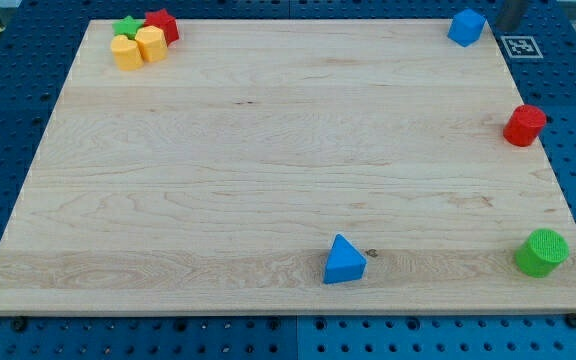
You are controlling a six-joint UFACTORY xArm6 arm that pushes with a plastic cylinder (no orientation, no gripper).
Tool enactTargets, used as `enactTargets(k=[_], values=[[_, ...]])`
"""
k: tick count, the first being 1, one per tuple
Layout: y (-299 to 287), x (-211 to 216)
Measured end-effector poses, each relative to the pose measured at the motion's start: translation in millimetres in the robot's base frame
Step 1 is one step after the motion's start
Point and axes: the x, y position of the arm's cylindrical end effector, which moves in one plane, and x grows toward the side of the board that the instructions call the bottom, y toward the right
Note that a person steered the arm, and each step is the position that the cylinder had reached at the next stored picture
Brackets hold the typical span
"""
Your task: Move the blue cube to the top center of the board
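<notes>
The blue cube sits at the view's top right corner of the wooden board. A dark rod end, my tip, shows at the view's top edge, just right of the blue cube and off the board's corner, with a small gap between them.
A blue triangular block lies near the bottom centre. A red cylinder stands at the right edge, a green cylinder at the bottom right. At the top left cluster a green star, a red block and two yellow blocks. A marker tag lies off the board.
</notes>
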Motion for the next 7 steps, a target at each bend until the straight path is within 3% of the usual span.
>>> enactTargets(k=[5, 7], values=[[-19.1, 15.3], [-19.7, -10.7]])
